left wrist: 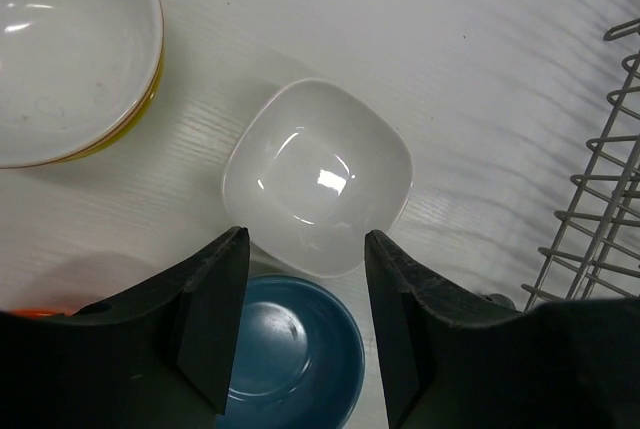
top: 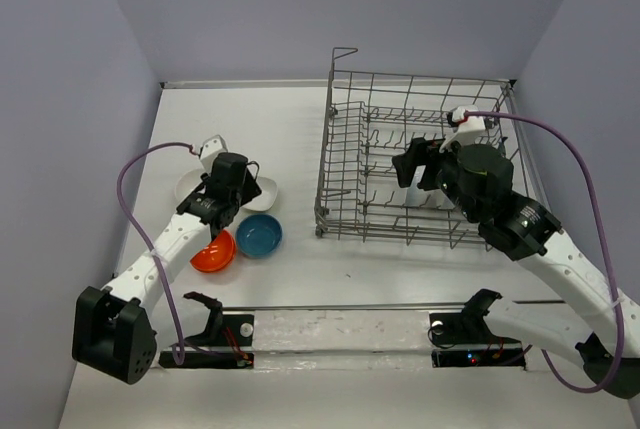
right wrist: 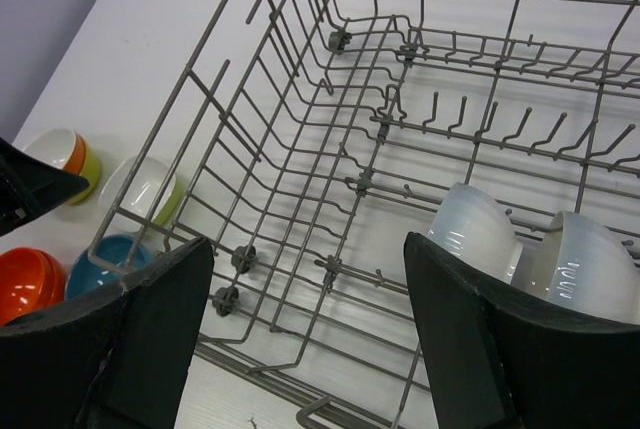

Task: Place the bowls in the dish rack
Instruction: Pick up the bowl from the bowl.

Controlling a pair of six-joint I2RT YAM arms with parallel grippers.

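The dish rack (top: 380, 234) stands at the right of the table, with two round white bowls (right wrist: 472, 229) propped on its tines. My right gripper (right wrist: 308, 249) hangs open and empty above the rack's floor (right wrist: 300, 149), also seen from above (top: 415, 161). On the left lie a squarish white bowl (left wrist: 318, 175), a blue bowl (left wrist: 290, 359), an orange-red bowl (top: 213, 253) and a round white bowl stacked in a yellow-green one (left wrist: 60, 49). My left gripper (left wrist: 305, 249) is open above the gap between the squarish and blue bowls, holding nothing.
The rack's left wall (left wrist: 600, 209) is close to the right of the squarish bowl. A second white-and-yellow-green bowl (right wrist: 145, 189) sits beside the rack. A mounting rail (top: 340, 334) runs along the near edge. Lilac walls close in the table.
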